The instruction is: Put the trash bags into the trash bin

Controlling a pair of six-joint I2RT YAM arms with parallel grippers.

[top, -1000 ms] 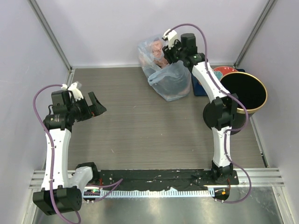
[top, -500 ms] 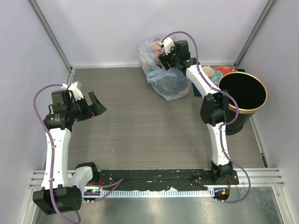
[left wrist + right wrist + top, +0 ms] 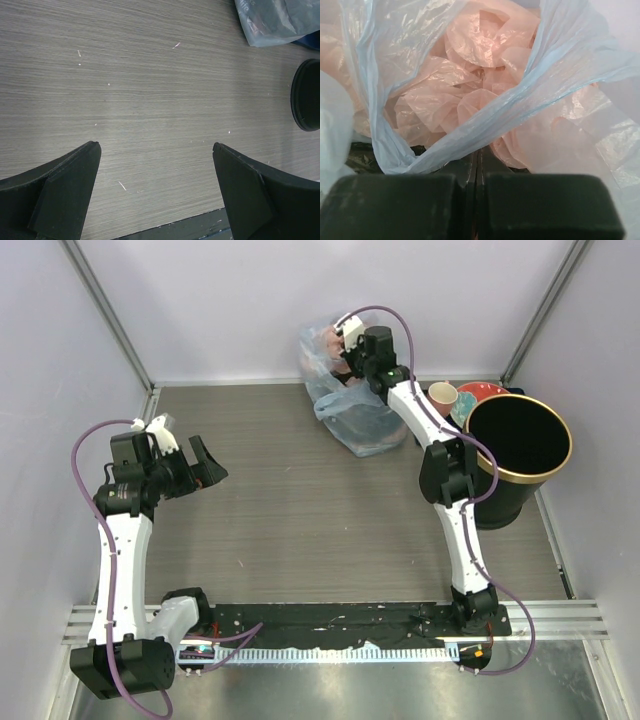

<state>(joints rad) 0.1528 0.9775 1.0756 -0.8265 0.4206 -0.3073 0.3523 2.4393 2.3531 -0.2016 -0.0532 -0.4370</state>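
Right gripper [image 3: 477,159] has moved left, away from trash bin [image 3: 500,505]; jaws now clamped on bluish bag [image 3: 495,125] rim. Left gripper [image 3: 156,150] unchanged, jaws apart, near left edge of table [image 3: 300,500].

Bare tabletop [image 3: 300,510] beside blue bag [image 3: 365,428], bin [image 3: 505,502]

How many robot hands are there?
2. The left hand hovers open above the table on the left; the right hand is shut on the bluish bag at the back.

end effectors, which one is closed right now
The right end effector, at the bluish bag: its fingers are pressed together on a fold of that bag. The left end effector stands wide open above the table.
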